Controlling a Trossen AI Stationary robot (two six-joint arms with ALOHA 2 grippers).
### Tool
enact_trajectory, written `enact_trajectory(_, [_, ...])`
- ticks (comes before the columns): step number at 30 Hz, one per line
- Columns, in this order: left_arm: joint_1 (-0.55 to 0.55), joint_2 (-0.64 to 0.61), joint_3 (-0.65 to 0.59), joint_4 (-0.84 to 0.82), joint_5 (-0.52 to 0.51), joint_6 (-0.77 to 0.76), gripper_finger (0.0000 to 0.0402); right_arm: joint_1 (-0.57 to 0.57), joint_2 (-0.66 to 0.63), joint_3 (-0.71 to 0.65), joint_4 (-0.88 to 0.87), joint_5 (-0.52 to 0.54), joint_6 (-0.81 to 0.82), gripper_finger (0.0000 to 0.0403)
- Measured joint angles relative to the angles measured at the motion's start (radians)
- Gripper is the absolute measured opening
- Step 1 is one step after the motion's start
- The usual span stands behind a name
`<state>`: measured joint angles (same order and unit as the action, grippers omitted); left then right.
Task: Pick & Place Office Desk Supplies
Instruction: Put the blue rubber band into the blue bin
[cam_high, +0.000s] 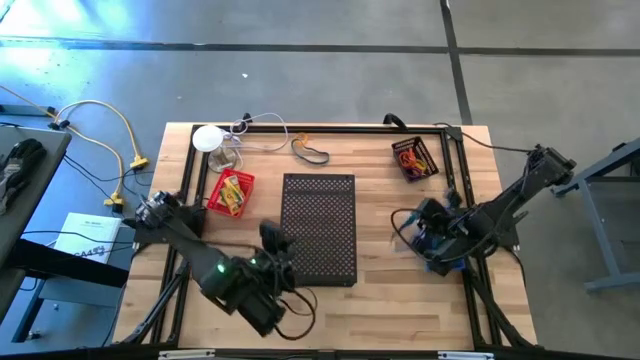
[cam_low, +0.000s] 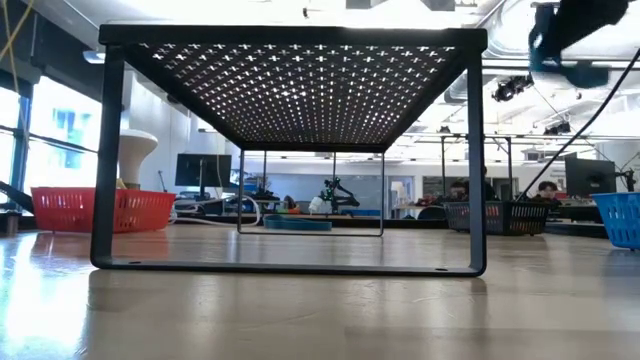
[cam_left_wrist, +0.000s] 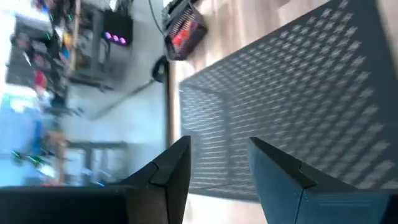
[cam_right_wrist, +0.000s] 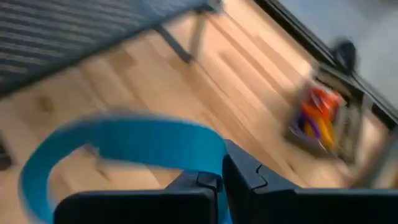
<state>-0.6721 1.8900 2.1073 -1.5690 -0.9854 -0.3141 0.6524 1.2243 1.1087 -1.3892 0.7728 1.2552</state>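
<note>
The supplies lie in two baskets. A red basket (cam_high: 230, 192) left of the black perforated stand (cam_high: 319, 228) holds yellow and red pieces. A dark basket (cam_high: 415, 158) at the far right holds orange, red and purple loops (cam_right_wrist: 314, 118). One thin dark band (cam_high: 310, 150) lies flat on the wood by the far edge. My right gripper (cam_high: 420, 228) hangs high over the table's right side (cam_low: 560, 40), shut on a wide blue loop (cam_right_wrist: 124, 140). My left gripper (cam_high: 272, 238) is open at the stand's near-left corner, and its fingers (cam_left_wrist: 221, 146) touch nothing. My right gripper pinches the blue loop between its two fingers at one point of its band (cam_right_wrist: 208, 155). The loop curves away in front of the fingers and is lifted clear of the wood. The fingers themselves hide how far back the band reaches.
A white disc (cam_high: 207, 138) with cords sits at the far left corner. A blue basket (cam_low: 620, 220) stands on the table's right side, under my right arm. A black frame rail runs round the table edge. Bare wood shows near the front edge.
</note>
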Motion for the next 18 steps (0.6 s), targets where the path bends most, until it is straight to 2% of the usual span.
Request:
enact_trajectory(4, [0.046,-0.085,-0.002,-0.003,-0.012,0.127,0.015,-0.036,0.001,0.002,-0.182,-0.137,0.203,0.0003])
enact_trajectory(6, [0.087,-0.129,-0.002,-0.002,0.012,0.126,0.015,-0.054,0.002,-0.012,-0.172,-0.194,0.224,0.0003])
enact_trajectory(13, [0.289,-0.271,-0.002,-0.003,0.305,0.099,0.015,-0.093,0.03,-0.065,-0.179,-0.335,0.313,0.0003])
enact_trajectory(18, [0.409,-0.303,-0.003,-0.003,0.393,0.063,0.015,-0.092,0.027,-0.096,-0.182,-0.373,0.357,0.0003])
